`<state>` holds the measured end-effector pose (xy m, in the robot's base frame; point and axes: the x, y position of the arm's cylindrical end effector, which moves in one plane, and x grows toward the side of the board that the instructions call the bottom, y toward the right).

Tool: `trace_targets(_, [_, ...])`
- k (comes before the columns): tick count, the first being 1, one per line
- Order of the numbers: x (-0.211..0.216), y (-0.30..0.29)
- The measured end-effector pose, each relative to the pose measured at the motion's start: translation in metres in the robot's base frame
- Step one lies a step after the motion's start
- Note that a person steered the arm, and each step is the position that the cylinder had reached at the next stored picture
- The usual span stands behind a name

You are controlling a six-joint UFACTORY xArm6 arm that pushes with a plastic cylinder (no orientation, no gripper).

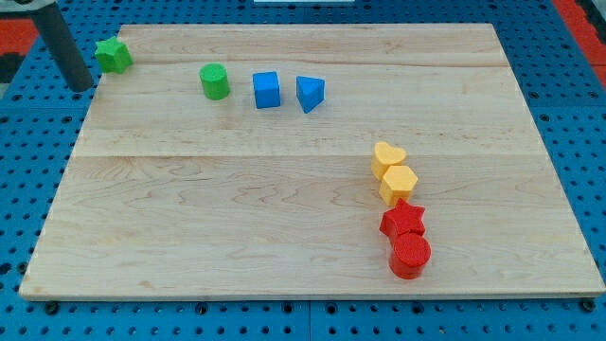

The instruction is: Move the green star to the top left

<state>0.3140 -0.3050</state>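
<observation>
Surface [284, 189]: our wooden board, eight blocks on it.
Green star [113, 55]: already at the top-left corner; we judge it light, rigid, slides easily; push a flat side.
My tip [80, 87]: just left-below the star.
Pincer: none fitted.

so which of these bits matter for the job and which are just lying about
For the job:
green star, at the board's top left
my tip, just left of it

Just lying about:
green cylinder
blue cube
blue triangle
yellow heart
yellow hexagon
red star
red cylinder
</observation>
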Motion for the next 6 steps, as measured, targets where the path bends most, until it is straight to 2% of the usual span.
trace_targets(1, [-0.054,0.008])
trace_targets(2, [-0.086,0.008])
trace_targets(4, [-0.092,0.057])
trace_targets(5, [-0.122,0.063])
trace_targets(6, [-0.102,0.079])
